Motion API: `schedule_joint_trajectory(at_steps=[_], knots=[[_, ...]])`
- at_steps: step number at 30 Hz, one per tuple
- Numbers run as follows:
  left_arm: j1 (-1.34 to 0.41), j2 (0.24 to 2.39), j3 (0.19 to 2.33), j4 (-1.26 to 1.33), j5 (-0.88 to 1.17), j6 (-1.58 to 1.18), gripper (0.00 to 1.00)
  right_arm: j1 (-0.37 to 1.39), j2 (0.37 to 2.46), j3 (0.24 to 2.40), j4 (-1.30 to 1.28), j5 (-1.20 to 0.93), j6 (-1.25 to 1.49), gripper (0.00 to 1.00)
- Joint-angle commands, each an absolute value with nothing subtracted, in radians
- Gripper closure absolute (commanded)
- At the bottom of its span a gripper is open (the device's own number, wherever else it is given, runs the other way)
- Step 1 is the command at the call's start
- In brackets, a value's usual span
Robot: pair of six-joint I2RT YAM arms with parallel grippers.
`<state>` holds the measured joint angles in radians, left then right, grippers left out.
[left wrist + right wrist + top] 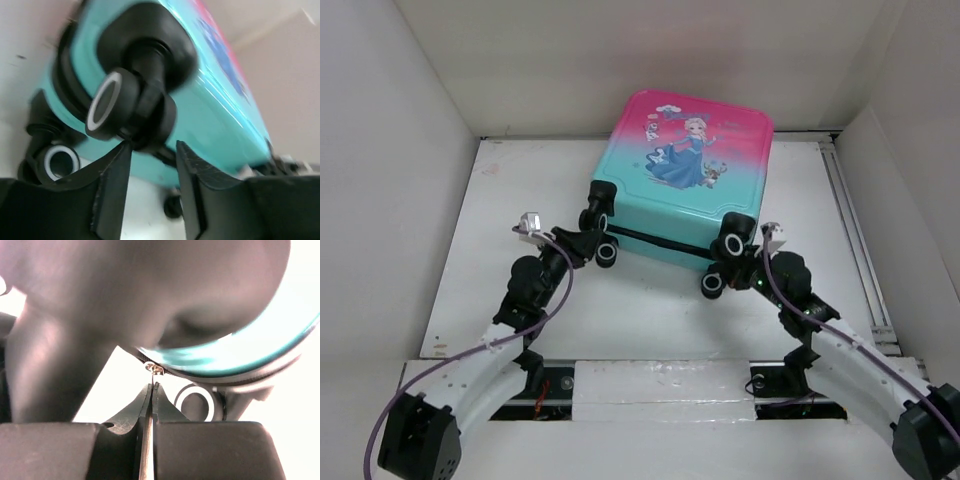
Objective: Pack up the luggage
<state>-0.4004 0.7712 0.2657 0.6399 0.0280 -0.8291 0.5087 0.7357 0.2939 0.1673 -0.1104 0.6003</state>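
My right tool (pixel 151 386) is shut just under the zipper pull (pixel 156 369), my left tool (pixel 152 146) straddles a wheel (pixel 107 105) with grip unclear; a slip could skid the luggage (pixel 685 175).

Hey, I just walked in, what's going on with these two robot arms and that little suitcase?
Both arms are working at the wheel end of the suitcase, which lies on the table looking closed, printed side up. The left hand is open, its fingers on either side of the base of a black wheel. The right hand is shut, its tips right under a small metal piece at the suitcase's seam. Whether it pinches that piece is hard to tell.
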Motion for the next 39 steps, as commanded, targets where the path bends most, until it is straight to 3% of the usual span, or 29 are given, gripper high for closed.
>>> schedule_joint_trajectory(at_steps=[1,4,10,13,16,18,19,22,23,27,32,35,39], knots=[[-0.411,0.713,0.241,0.653,0.199,-0.831,1.0,0.446,0.745,0.439,0.337,-0.204,0.567,1.0],[-0.454,0.753,0.25,0.673,0.264,-0.831,1.0,0.492,0.813,0.379,0.487,-0.216,0.633,1.0],[-0.739,0.912,0.382,0.728,0.034,-0.735,1.0,0.786,0.972,0.276,0.759,-0.056,0.738,1.0],[-0.739,0.957,0.403,0.767,0.025,-0.744,1.0,0.931,0.973,0.276,0.759,0.086,0.747,1.0],[-0.739,0.94,0.434,0.732,-0.02,-0.735,1.0,0.948,0.881,0.276,0.651,0.179,0.736,1.0],[-0.739,0.913,0.434,0.658,-0.109,-0.765,1.0,0.914,0.821,0.287,0.548,0.195,0.718,1.0],[-0.729,0.899,0.422,0.634,-0.126,-0.775,0.95,0.89,0.768,0.287,0.523,0.195,0.709,1.0],[-0.669,0.853,0.385,0.606,-0.126,-0.813,0.58,0.763,0.712,0.313,0.434,0.097,0.677,1.0],[-0.658,0.844,0.376,0.594,-0.126,-0.824,0.37,0.729,0.691,0.324,0.411,0.075,0.657,1.0],[-0.649,0.776,0.394,0.506,-0.166,-0.833,0.14,0.522,0.689,0.399,0.321,-0.055,0.573,1.0],[-0.649,0.718,0.462,0.364,-0.144,-0.822,0.13,0.095,0.807,0.529,0.304,-0.44,0.537,1.0],[-0.649,0.677,0.472,0.246,-0.193,-0.813,0.14,-0.059,0.87,0.529,0.331,-0.589,0.566,1.0],[-0.649,0.666,0.434,0.235,-0.261,-0.813,0.11,-0.069,0.879,0.421,0.411,-0.609,0.6,1.0]])
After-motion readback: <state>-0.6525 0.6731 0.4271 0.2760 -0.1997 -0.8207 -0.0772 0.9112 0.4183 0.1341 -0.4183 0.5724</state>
